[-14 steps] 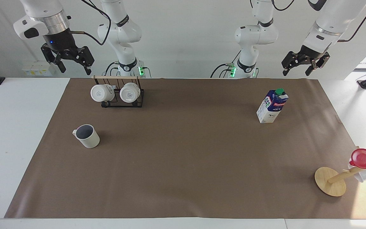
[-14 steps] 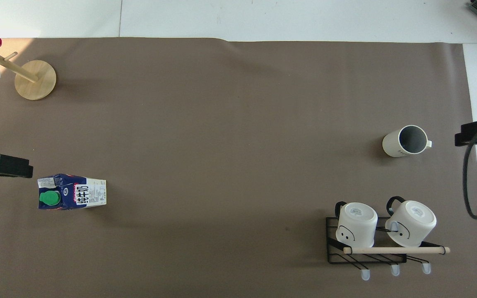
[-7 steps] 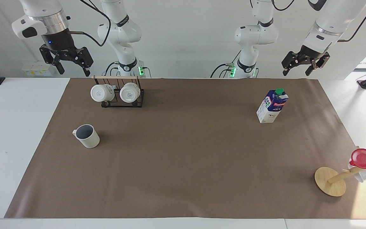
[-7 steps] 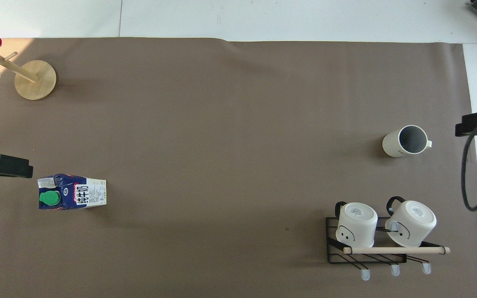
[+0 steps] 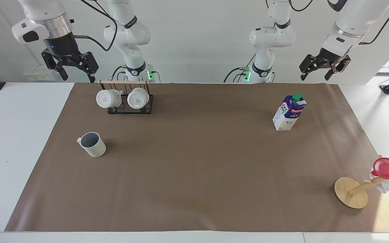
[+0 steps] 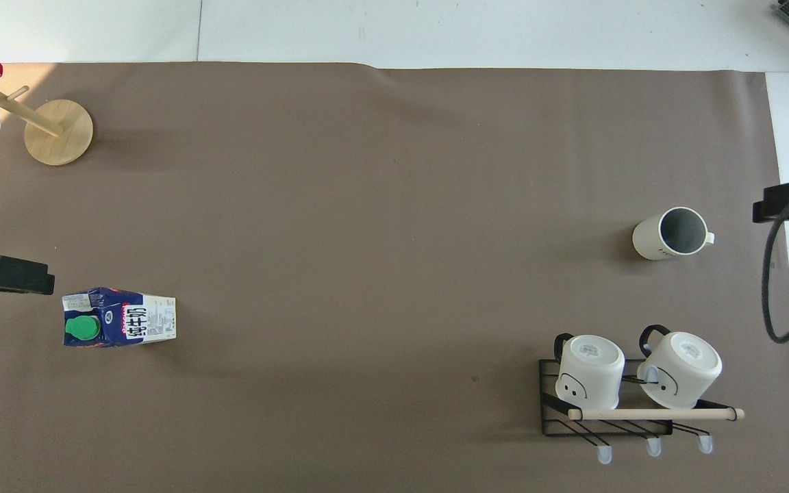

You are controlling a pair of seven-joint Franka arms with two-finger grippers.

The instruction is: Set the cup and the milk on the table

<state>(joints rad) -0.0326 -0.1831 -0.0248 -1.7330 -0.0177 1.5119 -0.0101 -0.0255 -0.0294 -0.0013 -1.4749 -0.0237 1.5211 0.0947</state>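
Right gripper point(image 5: 70, 65): raised high over the edge of the paper at the right arm's end of the desk point(image 5: 12, 141), fingers spread apart, nothing between them, well clear of everything below. Left gripper point(image 5: 323, 68): likewise lifted, over the paper's edge at the left arm's end, fingers parted and empty. Both apparently parked up and out of the way, so that nothing standing below gets knocked. Near the robots at the right arm's end: a black wire rack point(image 5: 129, 105) with two white mugs point(image 5: 123, 98) lying on their sides under a wooden bar, not part of the job. Farther from the robots than the rack: the cup point(image 5: 93, 144), upright on the brown paper, mouth up, small handle turned toward the right arm's end of the desk, touched by nothing. Below the left gripper and toward the desk's middle: the milk point(image 5: 289, 112), standing upright on its base, green cap on top, also free. Farthest out, near the left arm's end: a wooden stand point(image 5: 351, 192) with a red cup point(image 5: 385, 168) hung on its peg. Judging from this layout, both task items standing on the desk, stable and well apart, with the work still to do.
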